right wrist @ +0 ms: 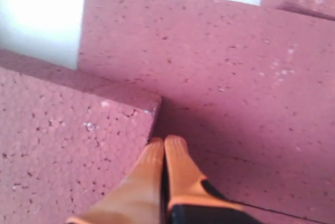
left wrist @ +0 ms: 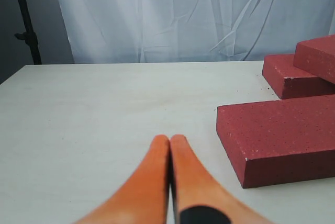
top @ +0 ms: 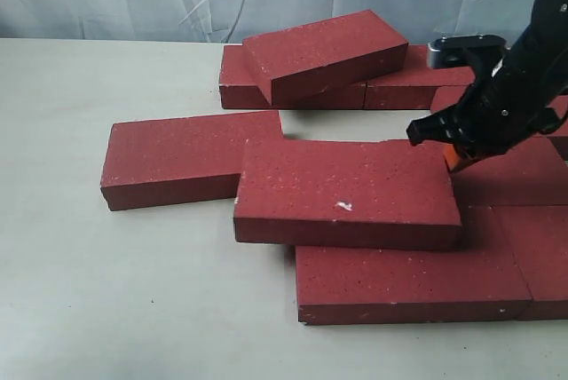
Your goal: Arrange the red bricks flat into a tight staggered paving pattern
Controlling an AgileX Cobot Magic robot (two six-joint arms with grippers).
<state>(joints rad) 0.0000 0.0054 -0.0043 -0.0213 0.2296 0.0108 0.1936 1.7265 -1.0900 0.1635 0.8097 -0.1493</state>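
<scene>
The right pincer (top: 453,159) has its orange fingers pressed together with nothing between them. Its tips sit at the far right corner of the chipped brick (top: 346,186), touching that corner or just beside it, low over the flat brick (top: 519,174) on that side. In the right wrist view, the same pincer (right wrist: 164,143) points into the notch where the raised brick's corner meets the face of the brick below. The left pincer (left wrist: 169,141) is also closed and empty. It is over bare counter (left wrist: 94,119), with the nearest brick (left wrist: 277,140) lying flat near it but apart from the fingertips.

The pale counter (top: 106,291) carries all the red bricks (top: 408,287), which are gathered toward the right arm's side. A back row lies flat along the far edge, with a tilted brick (top: 324,51) propped across the top of it. In front, a left brick (top: 191,156) lies flat on the counter. The chipped brick lies beside it, raised and overlapping the front brick beneath it, so it is not level with its neighbours. Two more bricks lie flat at the right edge. A small white chip (top: 343,206) marks the raised brick's top face, near its front edge and well apart from the pincer.
</scene>
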